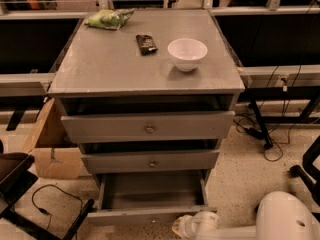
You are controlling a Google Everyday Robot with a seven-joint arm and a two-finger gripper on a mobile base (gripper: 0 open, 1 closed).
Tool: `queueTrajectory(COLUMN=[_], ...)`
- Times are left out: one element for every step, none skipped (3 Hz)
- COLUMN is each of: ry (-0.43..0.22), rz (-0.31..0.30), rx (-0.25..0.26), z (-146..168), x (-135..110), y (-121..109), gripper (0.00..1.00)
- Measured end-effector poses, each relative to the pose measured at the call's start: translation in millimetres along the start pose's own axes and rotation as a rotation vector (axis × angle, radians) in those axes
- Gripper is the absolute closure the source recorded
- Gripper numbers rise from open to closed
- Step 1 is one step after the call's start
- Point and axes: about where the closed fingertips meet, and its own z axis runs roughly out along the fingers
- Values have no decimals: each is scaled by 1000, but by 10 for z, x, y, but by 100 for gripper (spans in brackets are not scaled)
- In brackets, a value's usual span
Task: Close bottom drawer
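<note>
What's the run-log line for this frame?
bottom drawer: open, pulled out | pincer: at its front right corner, contact unclear | cabinet top: white bowl, dark packet, green bag

Layout as you face the bench top (pixel 110 69). Three things lie on it: a bag (pixel 109 19) at the far left corner, a packet (pixel 146 44) right of the bag and near the middle of the top, and a bowl (pixel 187 54) just right of the packet, toward the right edge. Under the front edge sit the top drawer (pixel 115 128), the middle drawer (pixel 120 162) and, lowest, the bottom drawer (pixel 130 216), standing out furthest toward you. The gripper (pixel 192 226) lies just before that drawer's right front corner. On the floor, a box (pixel 52 144) stands left of the bench and cables (pixel 272 134) lie to its right.
</note>
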Motion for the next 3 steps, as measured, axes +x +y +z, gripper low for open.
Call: queueTrajectory(ry=[-9,-20,-28], rz=[-33,-63,-91], rx=[23,59,78], z=[-59,-157,-216], x=[-149,-276,-416], y=[-236,-565,-754], gripper=[100,100,100])
